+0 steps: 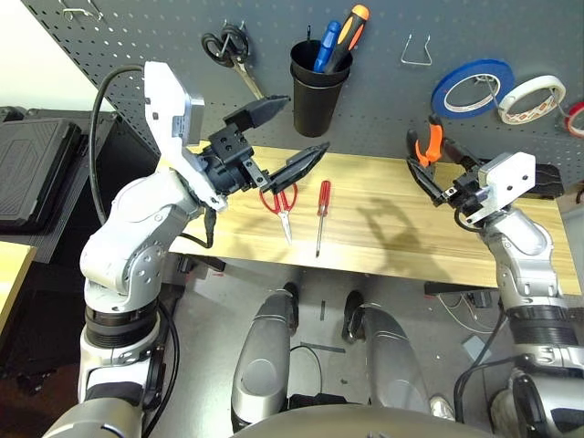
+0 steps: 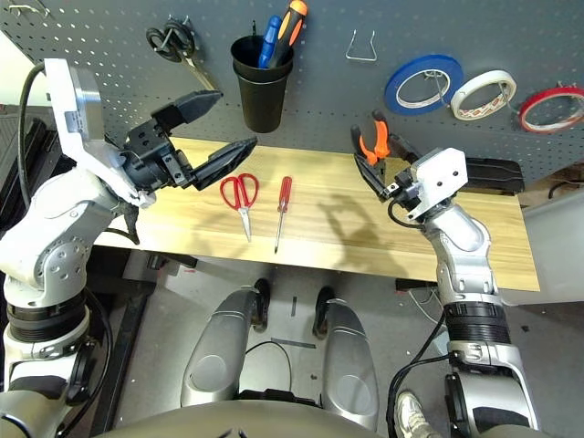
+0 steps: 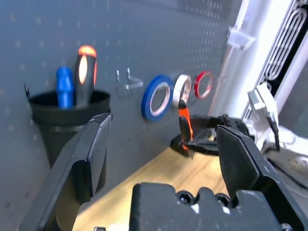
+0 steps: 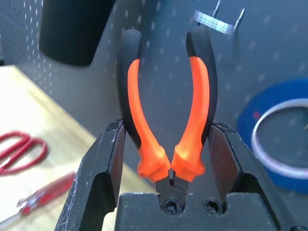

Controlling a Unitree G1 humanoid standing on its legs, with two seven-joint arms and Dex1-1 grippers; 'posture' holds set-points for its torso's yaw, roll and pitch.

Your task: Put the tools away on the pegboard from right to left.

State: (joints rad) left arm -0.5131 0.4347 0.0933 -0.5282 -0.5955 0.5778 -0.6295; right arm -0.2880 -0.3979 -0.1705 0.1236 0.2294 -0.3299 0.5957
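Observation:
My right gripper (image 1: 427,175) is shut on the orange-and-black pliers (image 4: 136,101) and holds them upright above the table's right part, handles up, just in front of the pegboard (image 1: 383,27). An empty metal hook (image 1: 415,50) sits above and slightly left of the pliers. The thin red tape ring (image 2: 550,108) hangs at the pegboard's far right. Red-handled scissors (image 1: 281,203) and a slim red screwdriver (image 1: 321,214) lie side by side on the table's middle. My left gripper (image 1: 304,125) hangs open and empty above the scissors, near the black cup (image 1: 319,87).
The cup holds a blue and an orange-and-black screwdriver. Black-handled scissors (image 1: 228,46) hang left of it. Blue tape (image 1: 472,88) and white tape (image 1: 531,99) hang left of the red ring. The wooden table (image 1: 383,237) is bare between the screwdriver and my right arm.

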